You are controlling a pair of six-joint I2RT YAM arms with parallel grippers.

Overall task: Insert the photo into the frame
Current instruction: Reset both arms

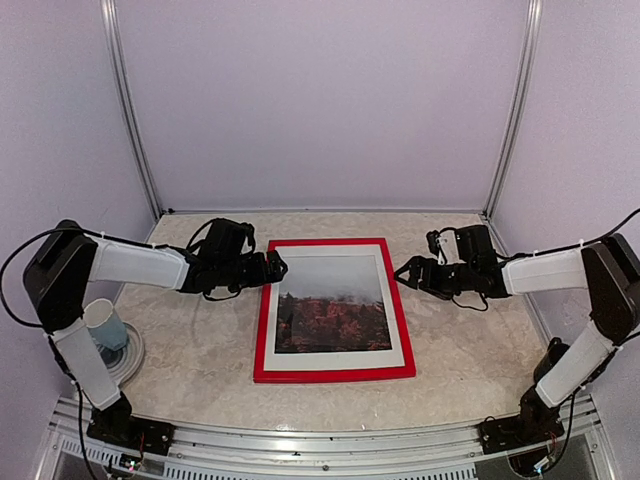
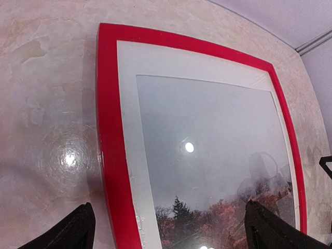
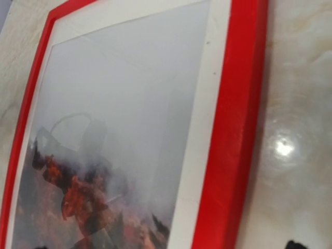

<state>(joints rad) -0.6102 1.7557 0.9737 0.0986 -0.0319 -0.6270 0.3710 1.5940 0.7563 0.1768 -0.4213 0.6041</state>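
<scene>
Photo (image 1: 333, 305) sits face up inside the frame (image 1: 334, 375), flat on the tabletop (image 1: 200, 350), long axis running away from the bases, between left claw (image 1: 275, 268) and right claw (image 1: 402, 272), both spread open, empty and about equally near.

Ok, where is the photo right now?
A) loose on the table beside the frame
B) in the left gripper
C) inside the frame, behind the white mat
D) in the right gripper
C: the photo shows its grey sky and red-orange trees through the white mat inside the frame, which lies face up on the table.
</scene>
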